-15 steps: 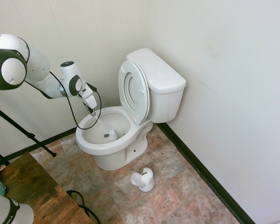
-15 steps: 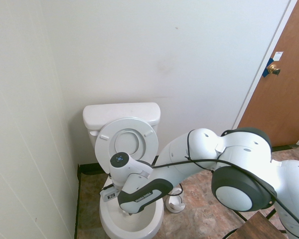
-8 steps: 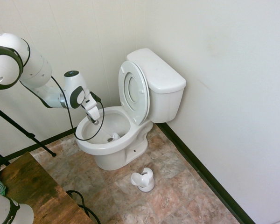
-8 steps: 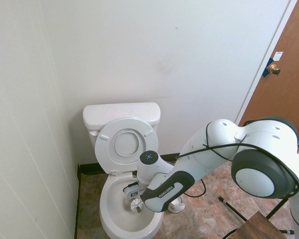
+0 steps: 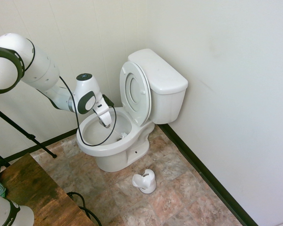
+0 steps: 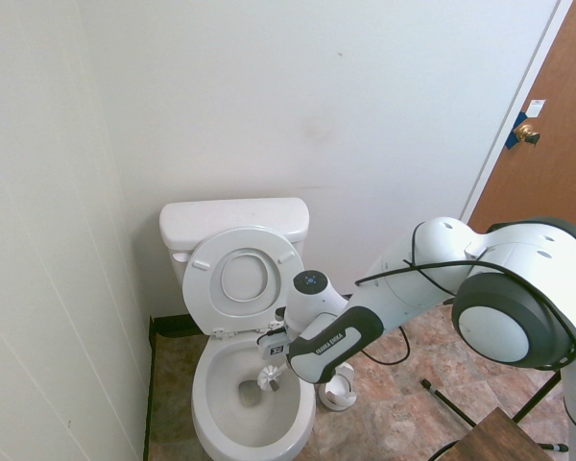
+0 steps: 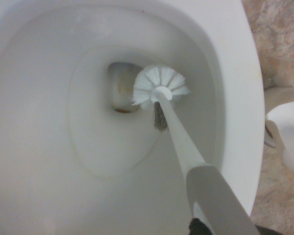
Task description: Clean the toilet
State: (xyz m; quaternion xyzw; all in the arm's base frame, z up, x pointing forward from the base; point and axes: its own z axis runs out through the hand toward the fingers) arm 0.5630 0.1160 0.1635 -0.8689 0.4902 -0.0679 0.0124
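The white toilet (image 5: 95, 148) stands in the corner with seat and lid tipped up against its tank (image 5: 158, 70). My gripper (image 5: 106, 123) hangs over the bowl's rim, shut on the handle of a white toilet brush. The brush slants down into the bowl. Its bristle head (image 7: 159, 85) sits just beside the drain hole, low on the bowl wall (image 7: 49, 98). From the other side, the gripper (image 6: 274, 353) is above the bowl's right half, with the brush head (image 6: 269, 376) below it inside the toilet (image 6: 206, 423).
The white brush holder (image 5: 145, 181) stands on the tiled floor beside the toilet's base, also seen as the holder (image 6: 340, 392) behind the arm. A wooden table (image 5: 33, 193) is at the near left. A brown door (image 6: 547, 163) is at the far right.
The arm has shifted a short way over the bowl, moving the brush head a little within the bowl. The grip on the handle has stayed shut.
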